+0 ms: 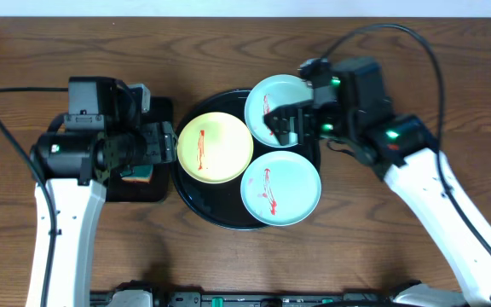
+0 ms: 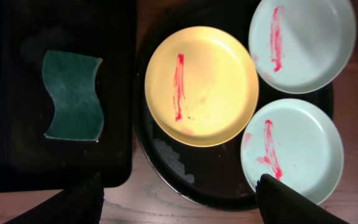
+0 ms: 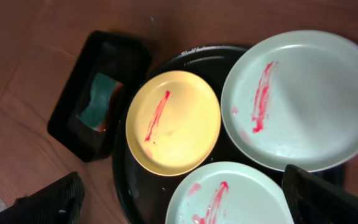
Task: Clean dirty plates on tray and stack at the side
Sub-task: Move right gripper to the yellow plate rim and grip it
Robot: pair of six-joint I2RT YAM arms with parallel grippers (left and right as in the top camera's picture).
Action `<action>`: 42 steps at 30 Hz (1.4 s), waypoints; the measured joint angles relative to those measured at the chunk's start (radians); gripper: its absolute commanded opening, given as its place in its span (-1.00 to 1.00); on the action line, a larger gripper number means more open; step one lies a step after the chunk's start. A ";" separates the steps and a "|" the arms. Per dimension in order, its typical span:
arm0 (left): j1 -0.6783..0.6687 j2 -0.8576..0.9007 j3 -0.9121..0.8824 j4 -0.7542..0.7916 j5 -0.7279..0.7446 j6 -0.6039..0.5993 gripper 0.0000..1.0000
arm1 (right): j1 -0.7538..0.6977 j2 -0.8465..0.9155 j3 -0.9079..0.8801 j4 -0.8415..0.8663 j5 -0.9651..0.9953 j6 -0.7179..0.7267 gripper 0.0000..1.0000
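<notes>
Nearest the robot, on the near right part of the tray (image 1: 211, 210), lies an aqua plate (image 1: 280, 188) with a red streak across it. Its edge hangs a little over the tray's rim. On the tray's left half sits the yellow plate (image 1: 215, 147), also streaked. All three plates are on the tray, so the cleaning looks to be at its start.

The left gripper (image 2: 179, 182) hangs above the tray's left edge, fingers wide apart and empty. That puts it between the yellow plate and the sponge (image 2: 73, 96), which lies in a small black holder (image 2: 17, 168) just left of the tray. It probably has to fetch the sponge first.

At the tray's far right is the second aqua plate (image 1: 273, 101), streaked too. The right gripper (image 3: 182, 176) hovers over it, fingers spread and gripping nothing, likely on its way to the yellow plate's rim.

Bare table (image 1: 348, 256) right of the tray would suit the stack.
</notes>
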 measured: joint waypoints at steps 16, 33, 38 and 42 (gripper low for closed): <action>0.000 0.044 0.001 0.068 -0.076 0.002 0.57 | 0.070 0.346 0.017 0.112 0.076 0.179 0.52; 0.000 0.095 0.001 0.064 -0.251 -0.054 0.57 | 0.206 0.502 0.018 0.171 0.254 0.269 -0.17; 0.000 0.114 0.001 0.064 -0.254 -0.055 0.58 | 0.213 0.541 0.018 0.216 0.278 0.270 -0.18; 0.000 0.128 0.001 0.064 -0.254 -0.055 0.58 | 0.213 0.570 0.018 0.236 0.289 0.270 -0.30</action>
